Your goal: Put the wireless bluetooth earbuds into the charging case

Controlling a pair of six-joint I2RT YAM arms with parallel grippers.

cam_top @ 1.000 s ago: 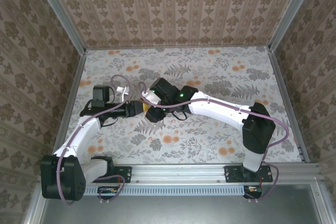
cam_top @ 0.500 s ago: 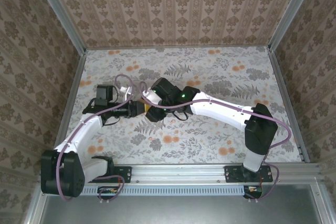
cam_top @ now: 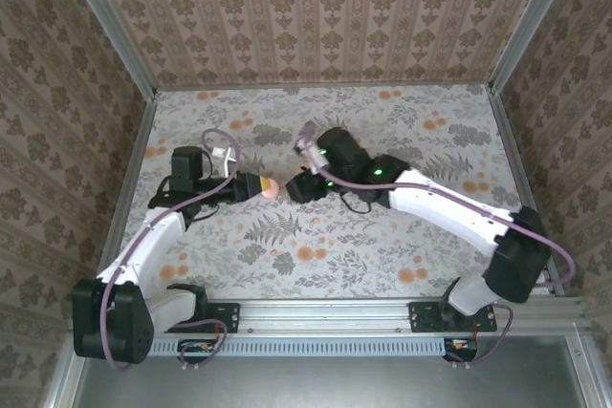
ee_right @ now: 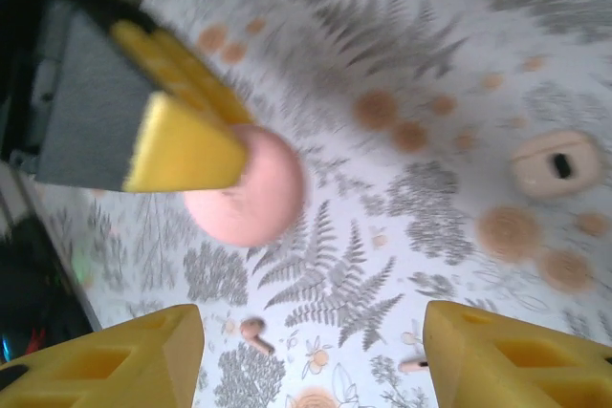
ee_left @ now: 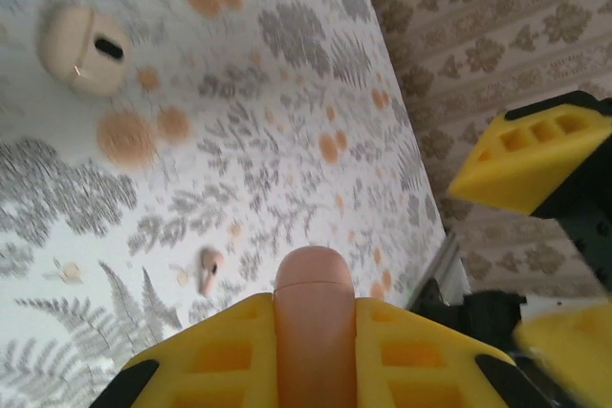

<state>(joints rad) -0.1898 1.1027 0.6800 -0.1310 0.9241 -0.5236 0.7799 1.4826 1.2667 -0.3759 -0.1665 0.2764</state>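
Note:
My left gripper (cam_top: 256,186) (ee_left: 314,332) is shut on the pink round charging case (cam_top: 270,187) (ee_left: 312,298) (ee_right: 251,190) and holds it on edge above the table. My right gripper (cam_top: 296,182) (ee_right: 311,360) hangs open just to the right of the case, apart from it, with nothing between its fingers. Two tiny earbuds with short stems lie on the floral table below: one earbud (ee_right: 251,330) (ee_left: 207,269) under the case and another earbud (ee_right: 418,365) further right. A cream round piece with a dark slot (ee_left: 86,35) (ee_right: 555,164) lies farther off on the table.
The floral tabletop (cam_top: 402,236) is walled by patterned panels on the left, back and right. A metal rail (cam_top: 325,317) runs along the near edge. Orange blotches are part of the print. In the left wrist view the right gripper's yellow fingers (ee_left: 531,160) stand close at the right.
My right gripper has opened and drawn back to the right, off the case. My left gripper has shut on the case and holds it alone, a little further back.

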